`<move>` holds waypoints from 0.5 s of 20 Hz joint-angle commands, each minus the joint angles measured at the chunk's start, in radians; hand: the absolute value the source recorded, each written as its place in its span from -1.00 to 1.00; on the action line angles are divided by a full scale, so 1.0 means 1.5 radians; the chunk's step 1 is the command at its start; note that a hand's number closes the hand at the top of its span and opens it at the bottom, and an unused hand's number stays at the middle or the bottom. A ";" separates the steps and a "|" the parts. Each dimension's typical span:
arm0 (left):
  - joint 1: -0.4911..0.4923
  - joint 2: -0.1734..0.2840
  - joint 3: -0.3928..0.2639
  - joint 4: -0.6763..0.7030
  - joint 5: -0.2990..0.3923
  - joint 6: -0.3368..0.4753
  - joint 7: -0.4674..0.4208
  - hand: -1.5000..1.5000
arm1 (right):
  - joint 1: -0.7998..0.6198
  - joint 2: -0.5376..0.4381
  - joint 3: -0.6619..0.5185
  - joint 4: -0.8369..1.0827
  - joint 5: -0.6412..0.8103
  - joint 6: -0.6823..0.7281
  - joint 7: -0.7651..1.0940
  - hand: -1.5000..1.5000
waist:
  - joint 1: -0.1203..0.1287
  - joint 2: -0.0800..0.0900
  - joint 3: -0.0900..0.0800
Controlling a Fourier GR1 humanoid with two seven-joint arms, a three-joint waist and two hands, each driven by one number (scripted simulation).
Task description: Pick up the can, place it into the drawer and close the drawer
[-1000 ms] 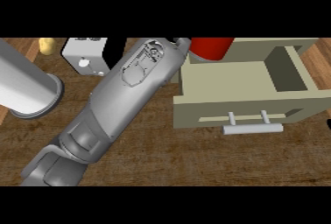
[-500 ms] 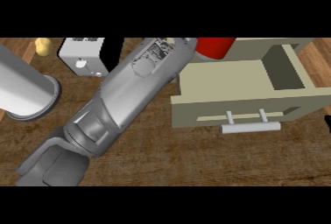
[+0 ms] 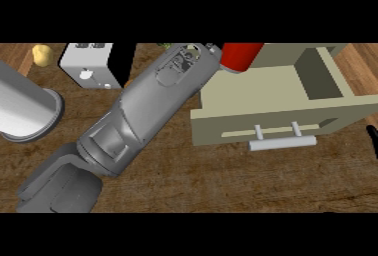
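My forearm (image 3: 148,110) reaches far across the wooden counter (image 3: 221,185) with the red can (image 3: 240,56), which my hand holds above the open drawer (image 3: 277,100). My fingers are closed on the can.

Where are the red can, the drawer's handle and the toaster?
red can (image 3: 241,56), head view, on its red side.
drawer's handle (image 3: 283,144), head view, middle of the pale bar.
toaster (image 3: 92,70), head view, on its white front face.
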State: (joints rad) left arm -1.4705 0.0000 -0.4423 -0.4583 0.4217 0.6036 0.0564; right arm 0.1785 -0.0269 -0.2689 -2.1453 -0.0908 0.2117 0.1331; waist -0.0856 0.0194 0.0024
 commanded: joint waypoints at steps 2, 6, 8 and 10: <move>0.008 0.000 -0.032 0.031 0.018 0.018 -0.037 1.00 | -0.033 -0.018 -0.016 0.046 0.001 0.002 -0.015 -1.00 | 0.000 0.002 0.000; -0.002 0.000 -0.069 0.045 0.030 0.035 -0.029 1.00 | -0.057 -0.005 0.014 0.006 0.018 -0.021 0.025 -1.00 | -0.017 0.005 0.000; -0.021 0.000 -0.064 0.074 0.029 0.020 -0.030 1.00 | -0.051 -0.014 -0.007 0.045 0.000 -0.003 -0.011 -1.00 | -0.016 0.007 0.001; 0.022 0.000 -0.087 0.054 0.038 0.028 -0.060 1.00 | -0.031 -0.009 0.008 0.025 0.000 0.007 -0.009 -1.00 | -0.030 0.008 0.001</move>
State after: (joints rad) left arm -1.4692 0.0001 -0.5363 -0.3846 0.4657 0.6406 0.0012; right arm 0.1179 -0.0421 -0.2668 -2.1010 -0.0799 0.2060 0.1260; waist -0.1127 0.0281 0.0033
